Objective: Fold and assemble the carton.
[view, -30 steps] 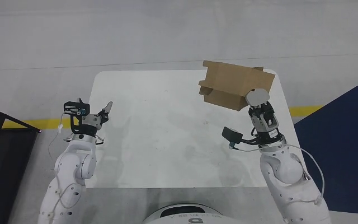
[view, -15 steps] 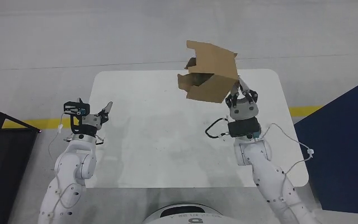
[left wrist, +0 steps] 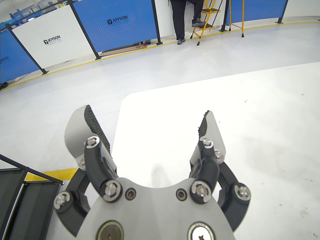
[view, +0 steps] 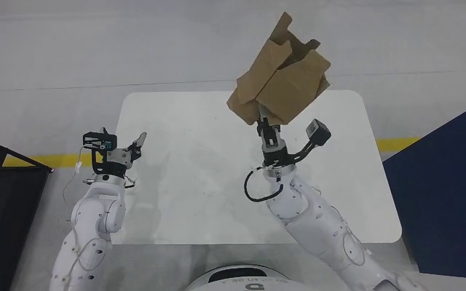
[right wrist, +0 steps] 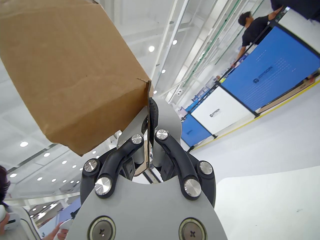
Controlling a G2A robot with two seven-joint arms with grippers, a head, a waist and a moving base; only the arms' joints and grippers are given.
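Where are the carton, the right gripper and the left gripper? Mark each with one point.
carton (view: pixel 287 84), top view, on its broad brown panel.
right gripper (right wrist: pixel 150 108), right wrist view, between the fingertips clamping the carton's edge.
left gripper (left wrist: pixel 147 112), left wrist view, midway between its open fingertips.

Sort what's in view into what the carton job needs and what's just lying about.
Job in hand:
- carton, held up in the air
- right arm, jaws shut on the carton's edge
- left arm, jaws open, holding nothing
- table

Just lying about:
- yellow step ladder
- blue and white barriers
- black rack beside the table
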